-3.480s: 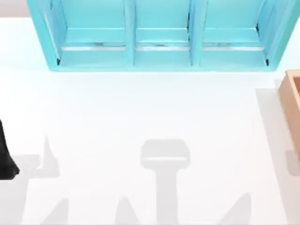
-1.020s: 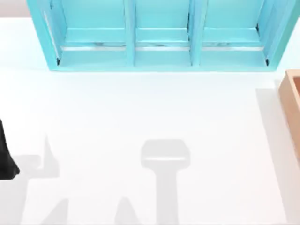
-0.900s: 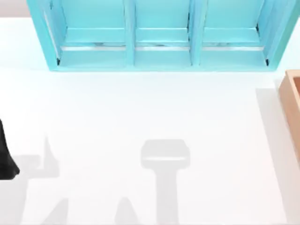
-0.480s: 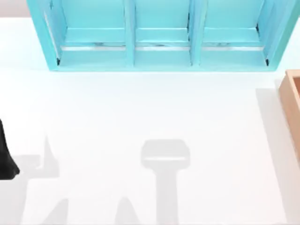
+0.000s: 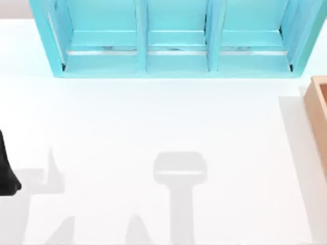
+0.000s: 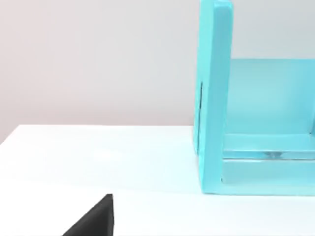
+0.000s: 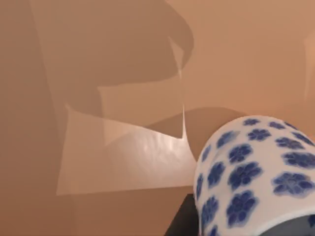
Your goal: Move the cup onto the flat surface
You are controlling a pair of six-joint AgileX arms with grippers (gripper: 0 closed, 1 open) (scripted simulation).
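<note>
A: What does the cup [image 7: 256, 172] look like, and where is it?

B: It is white with blue flowers, filling the lower right of the right wrist view. Behind it are tan walls of a box [image 5: 318, 120], which in the top view sits at the right edge of the white worktop [image 5: 153, 122].

A: Which way does it point?

B: Its rounded side faces the camera and its open rim faces the lower edge of that view.

A: And the end effectors?

B: A dark piece lies under the cup, but I cannot tell the right one's opening or hold. The left arm [image 5: 6, 171] is parked at the top view's left edge. A turquoise shelf [image 5: 176, 38] stands along the top.
</note>
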